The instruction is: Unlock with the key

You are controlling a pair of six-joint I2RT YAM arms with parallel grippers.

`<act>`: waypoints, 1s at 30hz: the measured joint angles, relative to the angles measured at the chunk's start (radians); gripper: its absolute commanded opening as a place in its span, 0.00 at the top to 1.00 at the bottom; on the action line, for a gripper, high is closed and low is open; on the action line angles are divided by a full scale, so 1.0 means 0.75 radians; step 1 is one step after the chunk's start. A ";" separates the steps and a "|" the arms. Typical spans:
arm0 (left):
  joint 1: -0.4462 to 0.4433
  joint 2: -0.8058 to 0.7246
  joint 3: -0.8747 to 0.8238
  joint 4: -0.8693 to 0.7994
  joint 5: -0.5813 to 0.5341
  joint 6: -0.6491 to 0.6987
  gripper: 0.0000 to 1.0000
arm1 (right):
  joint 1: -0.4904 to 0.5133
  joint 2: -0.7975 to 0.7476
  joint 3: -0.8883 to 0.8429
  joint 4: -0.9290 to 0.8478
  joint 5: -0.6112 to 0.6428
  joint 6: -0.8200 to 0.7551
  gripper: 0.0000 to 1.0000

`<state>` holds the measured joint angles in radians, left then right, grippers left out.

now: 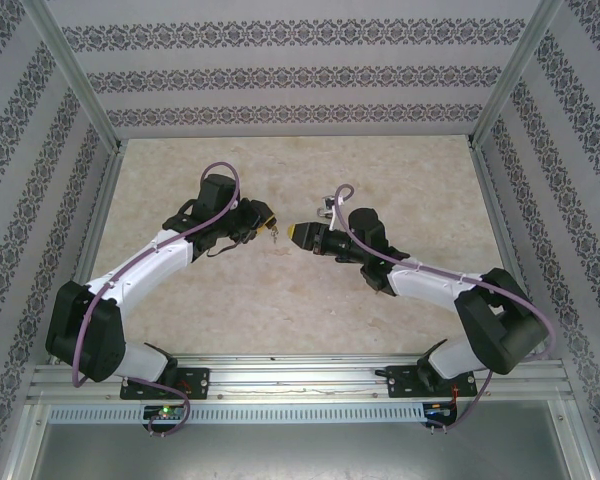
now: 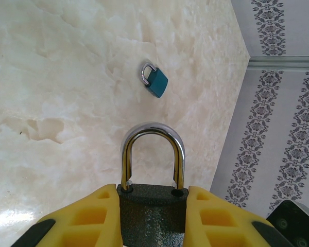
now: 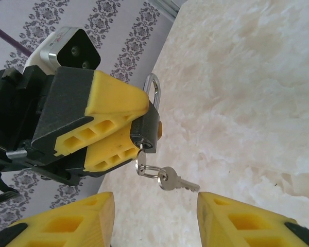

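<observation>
R claw (image 3: 155, 218) jaws apart, empty | L claw (image 1: 262, 222) clamped on padlock (image 2: 152, 218), held off surface (image 2: 67, 77) | key (image 3: 140, 165) seated in lock's base, long axis pointing at R claw, just ahead btwn its jaws | R arm nearer.

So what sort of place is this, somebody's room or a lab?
Most likely a small robot test booth, not a lived-in room: two robot arms bolted to a metal rail, patterned wall panels framed by aluminium posts, and a marble-look tabletop boxed in between them.
</observation>
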<state>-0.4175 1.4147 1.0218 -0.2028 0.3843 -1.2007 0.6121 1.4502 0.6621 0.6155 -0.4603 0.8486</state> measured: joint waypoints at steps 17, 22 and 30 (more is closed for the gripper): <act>-0.001 0.000 0.000 0.001 0.011 -0.006 0.85 | 0.078 0.019 0.034 0.002 0.091 -0.095 0.48; -0.001 0.000 0.000 0.001 0.016 -0.006 0.84 | 0.081 0.084 0.081 0.013 0.092 -0.095 0.48; -0.003 0.000 0.000 0.001 0.031 -0.012 0.84 | 0.087 0.158 0.132 0.043 0.105 -0.095 0.48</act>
<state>-0.4198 1.4147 1.0218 -0.2020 0.4072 -1.2098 0.6773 1.5688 0.7609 0.6476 -0.3817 0.7773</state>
